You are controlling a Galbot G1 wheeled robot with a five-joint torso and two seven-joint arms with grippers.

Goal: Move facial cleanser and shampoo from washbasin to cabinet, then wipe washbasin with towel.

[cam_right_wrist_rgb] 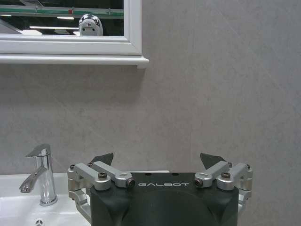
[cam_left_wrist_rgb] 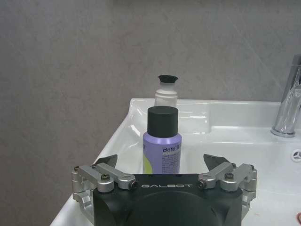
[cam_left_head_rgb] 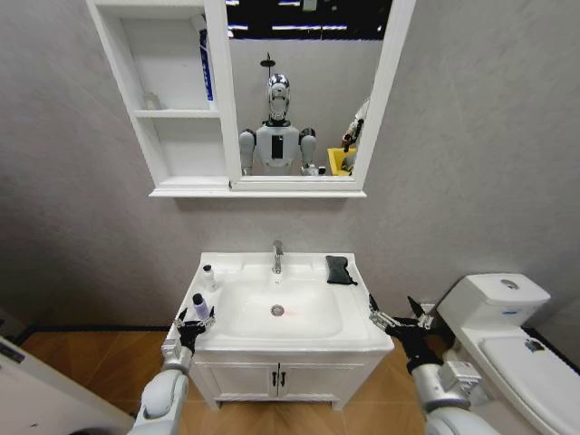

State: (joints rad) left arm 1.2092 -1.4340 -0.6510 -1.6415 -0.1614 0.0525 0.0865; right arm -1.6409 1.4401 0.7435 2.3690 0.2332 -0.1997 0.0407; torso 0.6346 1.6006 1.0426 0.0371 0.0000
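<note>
Left pincer [cam_left_wrist_rgb: 161,162] spread wide at washbasin [cam_left_head_rgb: 362,337] front-left corner, purple bottle [cam_left_wrist_rgb: 162,141] between fingers, not gripped. White bottle [cam_left_wrist_rgb: 166,92] behind. Right pincer [cam_right_wrist_rgb: 157,160] wide open, empty, front-right corner. Towel [cam_left_head_rgb: 339,269] back-right of washbasin. Cabinet [cam_left_head_rgb: 181,109] above.

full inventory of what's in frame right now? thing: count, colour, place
washbasin: 1, white, under the cabinet
tap: 1, chrome, back rim, centre
purple bottle: 1, lilac with black cap, front left rim, between the left gripper's open fingers
white bottle: 1, white with dark top, left rim behind the purple one
towel: 1, black, back right rim
cabinet: 1, white, on the wall, mirror on its right
toilet: 1, white, right of basin
left gripper: open, at purple bottle
right gripper: open, at basin's right edge, holding nothing
</note>
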